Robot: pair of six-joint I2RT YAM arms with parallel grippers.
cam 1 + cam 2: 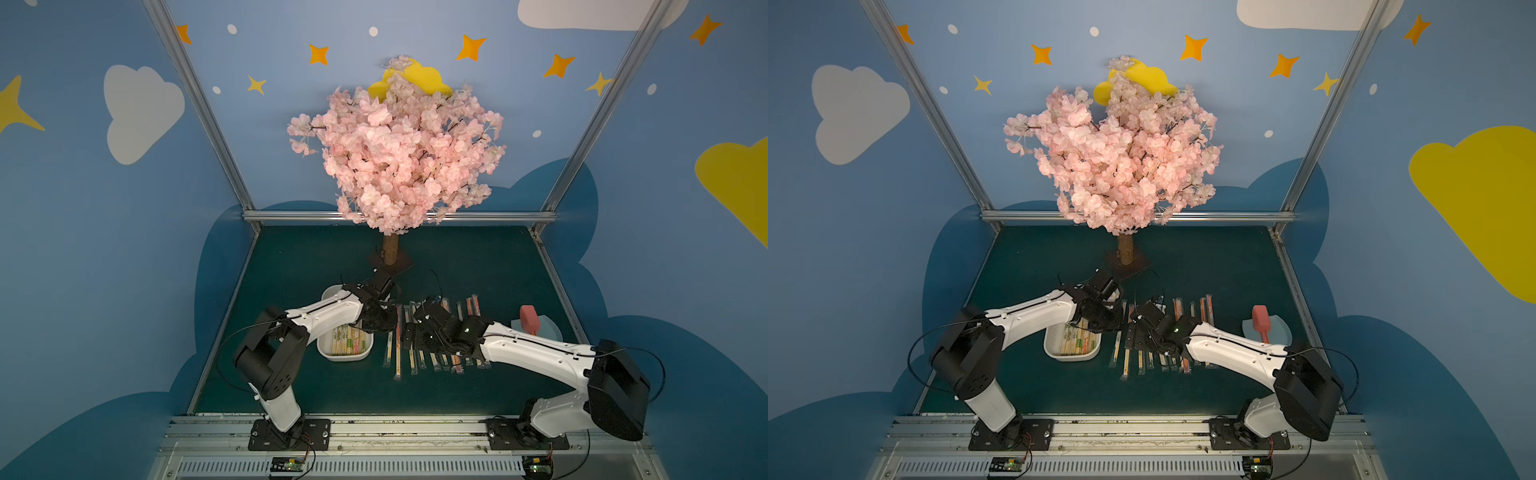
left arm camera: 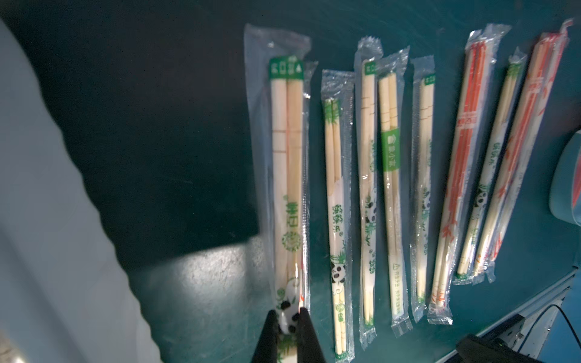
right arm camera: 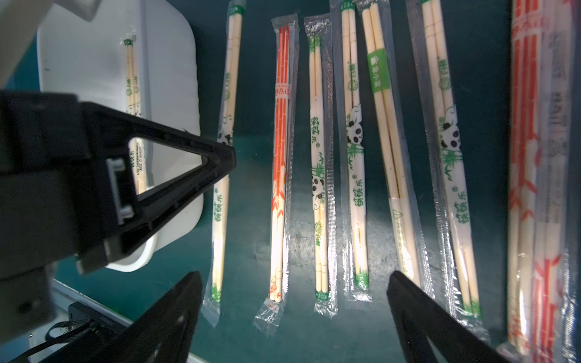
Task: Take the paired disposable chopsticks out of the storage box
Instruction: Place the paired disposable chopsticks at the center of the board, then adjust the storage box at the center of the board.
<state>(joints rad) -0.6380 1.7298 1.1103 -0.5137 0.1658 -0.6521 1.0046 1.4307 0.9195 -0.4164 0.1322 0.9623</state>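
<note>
Pale-wood paired disposable chopsticks in crinkly clear sleeves lie in a row on the dark green tabletop. More sit in the smooth white, round-cornered storage box, lower centre in both top views. The left gripper has its jaws clenched on the middle of one panda-printed sleeve. The right gripper hangs above the row, jaws spread wide, grasping nothing. The sleeve prints show green Chinese characters, bamboo and orange stripes.

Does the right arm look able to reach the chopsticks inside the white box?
Probably not: the left arm lies across the storage box, and the left gripper sits between it and the open right gripper.
</note>
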